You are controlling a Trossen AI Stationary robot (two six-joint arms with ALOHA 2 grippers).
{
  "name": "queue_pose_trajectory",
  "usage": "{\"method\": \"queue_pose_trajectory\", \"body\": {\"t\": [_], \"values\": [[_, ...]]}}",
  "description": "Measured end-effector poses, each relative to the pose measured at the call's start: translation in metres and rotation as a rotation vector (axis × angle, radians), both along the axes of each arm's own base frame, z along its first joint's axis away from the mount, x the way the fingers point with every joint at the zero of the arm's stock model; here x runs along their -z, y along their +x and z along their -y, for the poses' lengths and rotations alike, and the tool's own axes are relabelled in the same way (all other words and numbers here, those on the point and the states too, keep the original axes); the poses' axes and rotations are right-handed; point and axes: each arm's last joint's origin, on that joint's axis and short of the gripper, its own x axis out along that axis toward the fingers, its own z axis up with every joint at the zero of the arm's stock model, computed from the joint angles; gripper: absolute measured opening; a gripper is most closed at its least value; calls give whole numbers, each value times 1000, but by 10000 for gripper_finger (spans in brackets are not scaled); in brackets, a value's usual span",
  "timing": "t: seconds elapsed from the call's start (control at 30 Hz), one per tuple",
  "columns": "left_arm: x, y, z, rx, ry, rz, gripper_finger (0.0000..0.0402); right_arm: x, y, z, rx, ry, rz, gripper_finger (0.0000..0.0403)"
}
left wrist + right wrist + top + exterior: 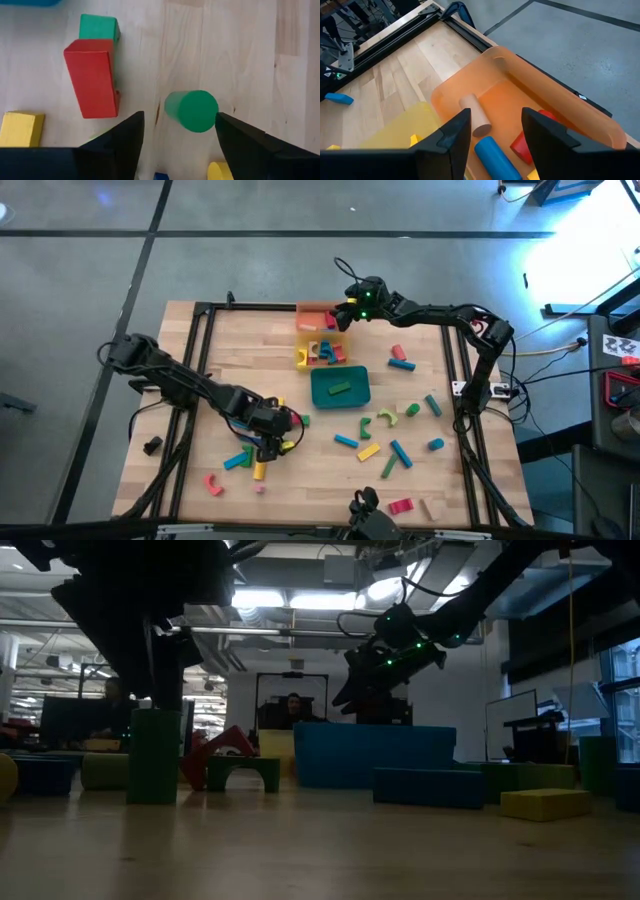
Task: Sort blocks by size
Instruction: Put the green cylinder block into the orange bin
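My left gripper (275, 435) is open at the table's near left, low over the wood. In the left wrist view an upright green cylinder (192, 111) stands on its end between the two fingers (125, 142); in the low view it (155, 755) stands under the gripper. A red bar (92, 77), a green block (99, 27) and a yellow block (20, 129) lie beside it. My right gripper (347, 315) is open and empty above the orange tray (560, 95), which holds a tan cylinder (475, 117), a blue cylinder (495, 155) and a red block (530, 140).
The yellow tray (302, 358) with several blocks and the teal tray (340, 395) with a green bar stand in a row in front of the orange tray (310, 308). Loose blocks (385, 442) lie over the near right and near left (213, 485) of the table.
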Motion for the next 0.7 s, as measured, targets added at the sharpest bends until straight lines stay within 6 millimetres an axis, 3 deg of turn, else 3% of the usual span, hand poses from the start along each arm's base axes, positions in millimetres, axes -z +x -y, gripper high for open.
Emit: {"method": "queue_pose_trajectory", "body": {"t": [0.53,0.7], "values": [[21,10,11,75,30,-8,230,0,0,0,0,2,-3,177],[29,12,12,76,39,-31,230,-11,4,2,-19,26,-16,177]]}}
